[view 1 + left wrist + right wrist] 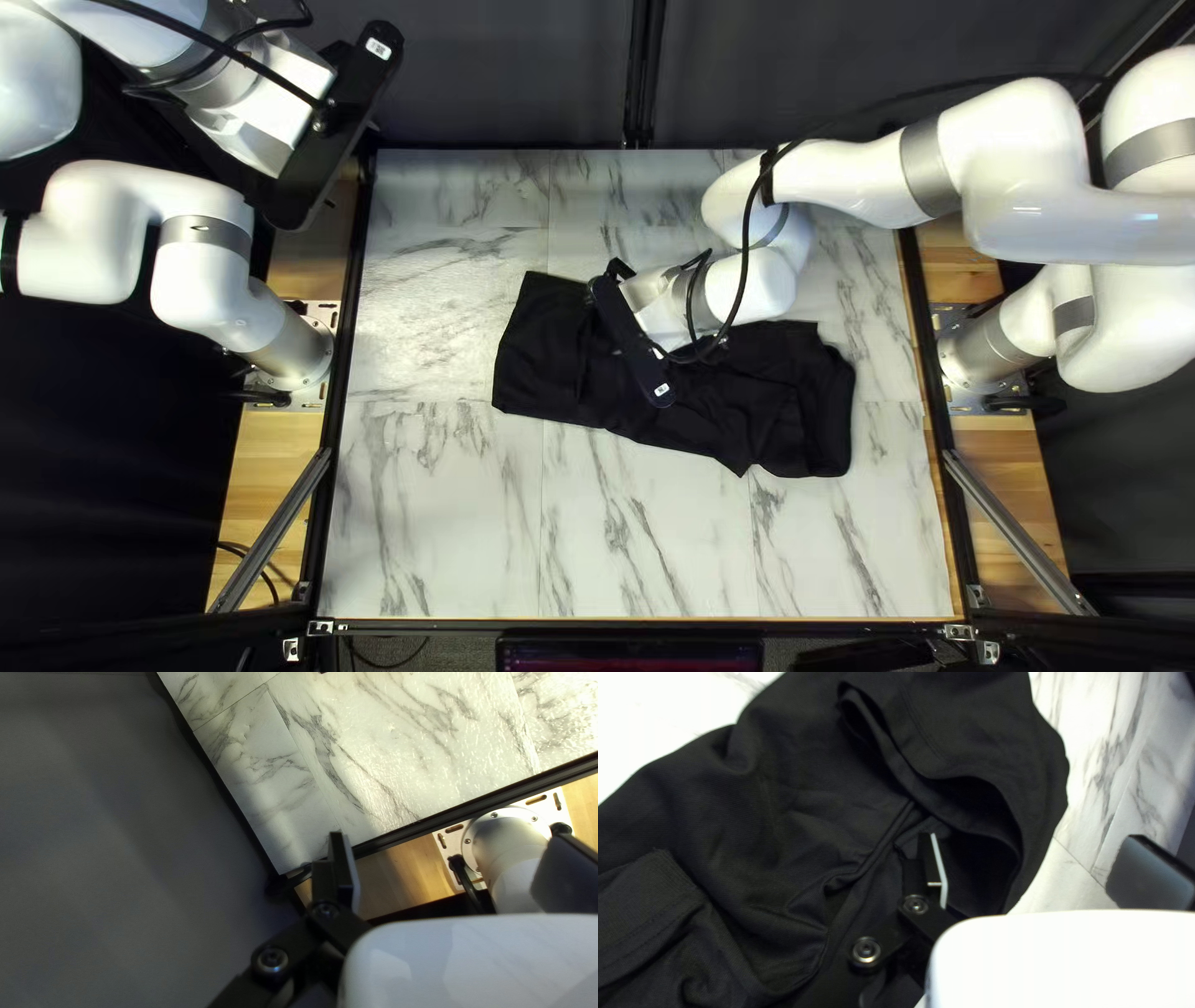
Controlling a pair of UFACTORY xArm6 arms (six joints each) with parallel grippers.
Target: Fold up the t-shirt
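crumpled black t-shirt (797,405), partly hidden from above by right pincer (632,342)

Site logged as a robotics lab: white left arm (206,276) and right arm (1021,162), the left's screwed-down base plate (453,844) visible, flank a marble-patterned table (436,535) edged with black rail (473,807), dark curtain (498,75) behind, screen (629,656) at near edge.

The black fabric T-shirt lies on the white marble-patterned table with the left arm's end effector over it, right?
No, the top left view shows the right arm's end effector over the black fabric T-shirt, which does lie on the white marble-patterned table.
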